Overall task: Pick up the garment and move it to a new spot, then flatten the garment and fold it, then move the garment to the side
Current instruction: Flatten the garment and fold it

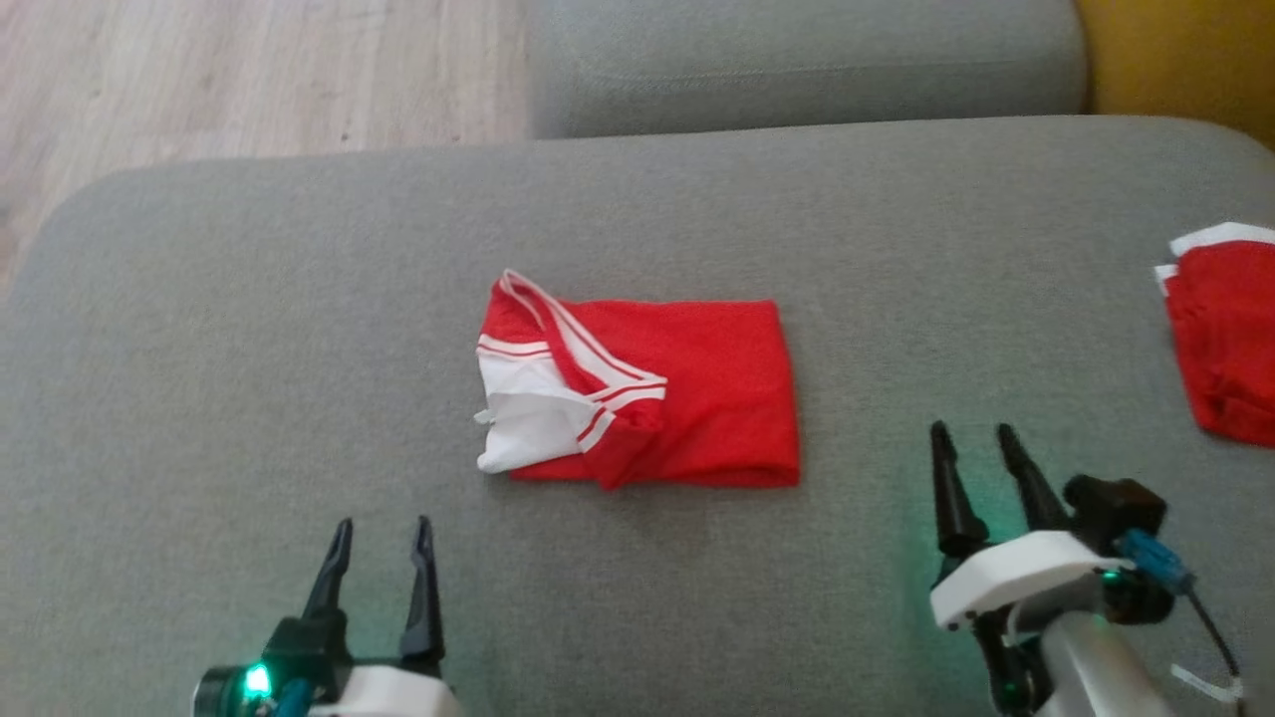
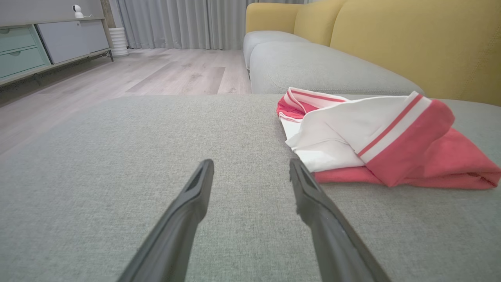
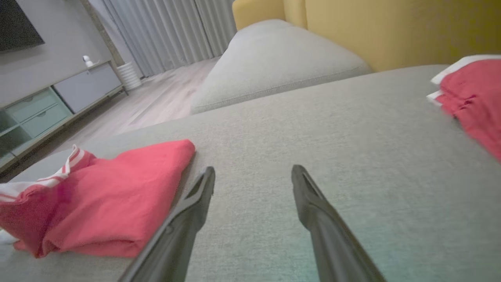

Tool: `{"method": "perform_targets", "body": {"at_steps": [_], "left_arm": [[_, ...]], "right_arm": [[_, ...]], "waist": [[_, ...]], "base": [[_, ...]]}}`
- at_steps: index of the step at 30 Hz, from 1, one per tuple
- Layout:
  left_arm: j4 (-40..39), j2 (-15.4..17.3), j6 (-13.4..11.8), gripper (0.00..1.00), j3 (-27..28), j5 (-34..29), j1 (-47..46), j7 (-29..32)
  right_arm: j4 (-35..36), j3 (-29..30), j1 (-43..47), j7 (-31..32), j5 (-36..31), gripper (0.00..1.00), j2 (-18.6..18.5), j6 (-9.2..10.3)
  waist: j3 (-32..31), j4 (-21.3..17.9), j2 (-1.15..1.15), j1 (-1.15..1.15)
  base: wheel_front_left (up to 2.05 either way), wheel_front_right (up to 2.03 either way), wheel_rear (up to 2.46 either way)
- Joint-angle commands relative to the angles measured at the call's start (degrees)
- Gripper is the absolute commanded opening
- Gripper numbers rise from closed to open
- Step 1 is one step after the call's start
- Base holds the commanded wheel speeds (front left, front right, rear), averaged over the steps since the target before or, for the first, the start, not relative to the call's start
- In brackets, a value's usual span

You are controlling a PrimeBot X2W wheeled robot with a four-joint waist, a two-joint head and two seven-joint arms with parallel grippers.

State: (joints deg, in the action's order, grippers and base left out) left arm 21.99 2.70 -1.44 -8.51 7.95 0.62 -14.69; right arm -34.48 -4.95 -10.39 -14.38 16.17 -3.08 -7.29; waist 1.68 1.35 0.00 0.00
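A red and white garment (image 1: 647, 393) lies folded into a rough rectangle in the middle of the grey sofa cushion (image 1: 249, 349), its white striped end at the left. My left gripper (image 1: 383, 533) hovers open near the front left, apart from the cloth. In the left wrist view the garment (image 2: 375, 137) lies just right of my open left gripper (image 2: 250, 166). My right gripper (image 1: 976, 438) stands open to the right of the garment, empty. From the right wrist, the garment (image 3: 117, 196) lies left of the open right gripper (image 3: 252, 172).
A second red and white garment (image 1: 1225, 329) lies folded at the cushion's right edge, also seen as the second garment (image 3: 473, 94). Another grey cushion (image 1: 797, 60) sits behind. Yellow sofa back (image 2: 411, 43) at the right, wooden floor (image 1: 199, 70) at the far left.
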Motion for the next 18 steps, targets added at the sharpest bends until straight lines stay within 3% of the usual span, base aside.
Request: {"method": "perform_targets", "body": {"at_steps": [1,2,12,18], "left_arm": [[-1.6,0.2,0.1,1.0,0.8,0.1,-3.4,-0.3],[-1.5,0.2,0.2,1.0,0.2,0.4,-3.8,-0.3],[-1.0,0.2,-0.4,1.0,-5.9,4.8,-6.4,-0.3],[-1.3,0.2,-0.8,1.0,-7.1,6.2,-6.9,-0.3]], "right_arm": [[1.2,-2.9,-3.7,-0.6,0.7,0.05,0.2,-0.2],[0.9,-4.1,-4.5,-0.6,0.8,0.0,0.2,-0.2],[-10.9,-8.3,-15.9,0.2,-2.1,0.0,0.2,-0.2],[-16.0,-16.0,-19.6,1.3,1.0,0.0,0.2,-0.2]], "waist": [[1.1,1.7,0.0,0.0],[1.4,2.6,0.0,0.0],[5.6,15.2,0.0,0.0],[7.6,20.6,0.0,0.0]], "base": [[0.0,0.0,0.0],[0.0,0.0,0.0],[0.0,0.0,0.0],[0.0,0.0,0.0]]}}
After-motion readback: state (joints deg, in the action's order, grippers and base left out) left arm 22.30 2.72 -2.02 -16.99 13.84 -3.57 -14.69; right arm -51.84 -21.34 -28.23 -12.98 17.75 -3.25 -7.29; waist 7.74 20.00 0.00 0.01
